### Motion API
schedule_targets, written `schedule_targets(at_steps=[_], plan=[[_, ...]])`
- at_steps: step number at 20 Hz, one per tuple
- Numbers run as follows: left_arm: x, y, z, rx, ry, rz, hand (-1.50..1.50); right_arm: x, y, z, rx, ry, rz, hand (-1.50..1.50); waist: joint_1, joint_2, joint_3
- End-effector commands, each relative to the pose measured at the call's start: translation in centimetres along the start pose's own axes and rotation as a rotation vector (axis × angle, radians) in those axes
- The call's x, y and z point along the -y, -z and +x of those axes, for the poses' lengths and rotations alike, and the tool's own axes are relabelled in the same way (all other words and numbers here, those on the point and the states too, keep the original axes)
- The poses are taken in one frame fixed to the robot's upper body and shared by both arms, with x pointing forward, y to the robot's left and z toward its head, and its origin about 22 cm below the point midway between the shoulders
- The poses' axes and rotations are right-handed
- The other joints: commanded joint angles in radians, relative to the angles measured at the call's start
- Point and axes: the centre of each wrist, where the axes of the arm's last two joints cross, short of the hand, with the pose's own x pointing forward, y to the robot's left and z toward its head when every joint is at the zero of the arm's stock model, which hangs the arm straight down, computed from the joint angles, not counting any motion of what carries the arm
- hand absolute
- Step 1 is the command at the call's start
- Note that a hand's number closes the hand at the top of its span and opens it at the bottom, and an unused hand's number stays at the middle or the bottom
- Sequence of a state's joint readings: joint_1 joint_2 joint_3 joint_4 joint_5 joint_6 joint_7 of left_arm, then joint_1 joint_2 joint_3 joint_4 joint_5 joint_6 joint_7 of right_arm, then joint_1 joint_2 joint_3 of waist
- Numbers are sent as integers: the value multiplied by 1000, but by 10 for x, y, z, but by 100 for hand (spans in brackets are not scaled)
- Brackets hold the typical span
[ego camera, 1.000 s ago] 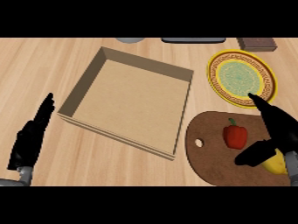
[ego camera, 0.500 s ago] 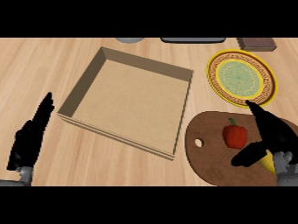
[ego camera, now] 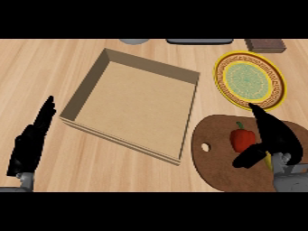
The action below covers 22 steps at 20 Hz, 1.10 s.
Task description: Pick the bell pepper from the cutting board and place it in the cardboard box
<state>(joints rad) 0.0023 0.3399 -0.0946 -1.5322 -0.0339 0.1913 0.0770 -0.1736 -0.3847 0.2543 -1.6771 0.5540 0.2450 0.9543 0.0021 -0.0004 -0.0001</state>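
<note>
— Where do we see the pepper [ego camera: 241, 139]?
— On the board [ego camera: 213, 169]; our right hand [ego camera: 277, 135] spreads open just beside it, holding nothing, half hiding something yellow [ego camera: 268, 160]. Left hand [ego camera: 31, 144] rests open

The left hand [ego camera: 31, 144] rests open near the counter's [ego camera: 36, 67] front left corner, its fingers [ego camera: 44, 115] straight and pointing away from the robot, its grey wrist [ego camera: 24, 179] just showing. The right hand [ego camera: 279, 139] is at the front right, fingers extended forward and slightly left, thumb [ego camera: 247, 158] spread leftward, grey forearm [ego camera: 295, 177] below.
</note>
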Motion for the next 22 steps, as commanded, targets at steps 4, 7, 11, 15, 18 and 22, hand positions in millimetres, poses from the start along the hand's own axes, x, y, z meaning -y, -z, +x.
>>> schedule_targets(at_steps=[4, 7, 11, 15, 18, 22], plan=[[1, -1, -8, -10, -7, -11, 0, -19, -3, -2, -18, 9, -4, -150, -2, 0, 0], [-4, -4, 0, -7, 4, -8, 0, -22, 4, 8, -17, 8, 3, -150, 0, 0, 0], [-13, 10, -2, 8, -11, -9, 0, -15, 27, -14, -32, 10, 4, -150, 0, 1, 0], [7, -1, 26, -2, 12, 9, 0, -22, 20, -11, -18, -22, 36, -150, 1, 0, 0], [-7, 3, 4, 6, 17, 1, 0, -35, 20, -21, -36, -40, 47, -150, -1, 0, 0], [-3, 11, 0, -5, -7, -10, 0, -25, 25, -31, -26, 13, 70, 150, -3, 0, 0]])
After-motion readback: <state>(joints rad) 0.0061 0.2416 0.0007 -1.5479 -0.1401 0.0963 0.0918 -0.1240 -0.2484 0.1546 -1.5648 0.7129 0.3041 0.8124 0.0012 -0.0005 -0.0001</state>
